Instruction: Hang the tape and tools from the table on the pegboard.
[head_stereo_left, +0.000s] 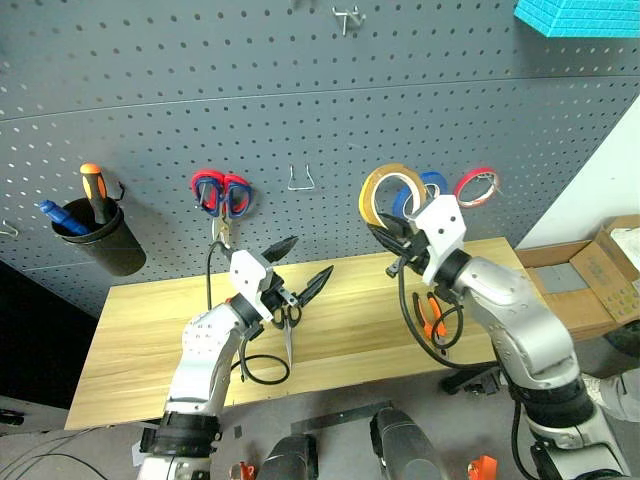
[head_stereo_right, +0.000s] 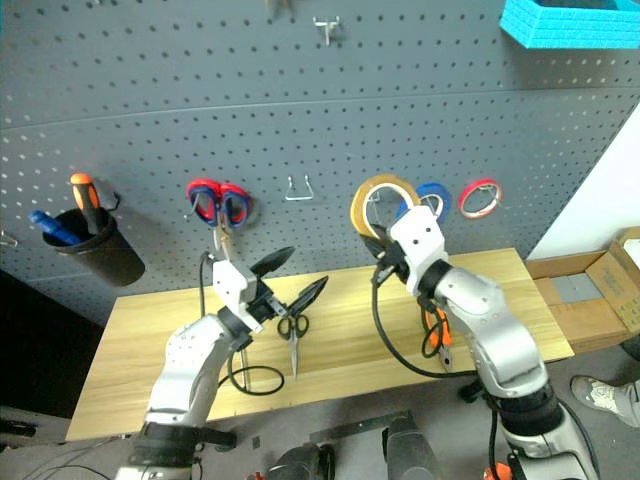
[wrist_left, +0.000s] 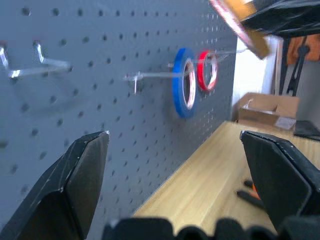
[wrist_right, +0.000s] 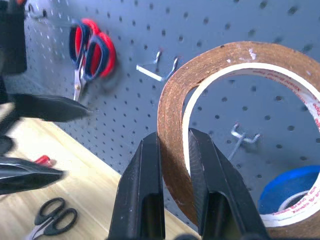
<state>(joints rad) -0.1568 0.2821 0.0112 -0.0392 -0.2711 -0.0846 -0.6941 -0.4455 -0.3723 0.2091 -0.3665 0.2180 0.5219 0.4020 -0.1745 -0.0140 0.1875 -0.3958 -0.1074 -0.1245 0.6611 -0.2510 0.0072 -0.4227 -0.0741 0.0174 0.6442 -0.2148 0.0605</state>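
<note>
The right gripper (wrist_right: 175, 175) is clamped on the wall of the yellow-tan tape roll (head_stereo_left: 388, 190), raised before the dark grey perforated pegboard (head_stereo_left: 300, 110), just beside the blue tape ring (head_stereo_left: 432, 185) on its hook; it is not yet hung. The left gripper (head_stereo_left: 300, 268) hovers with fingers wide apart and empty. Just below it on the light wooden tabletop (head_stereo_left: 150, 330) lie the small black-handled scissors (head_stereo_right: 293, 330); the orange-and-black pliers (head_stereo_left: 432, 320) lie beneath the right gripper. Most of the task remains. To the left gripper's far left, a black cup (head_stereo_left: 100, 240) holds an orange-and-black-handled screwdriver (head_stereo_left: 93, 190) and a blue tool (head_stereo_left: 58, 215).
</note>
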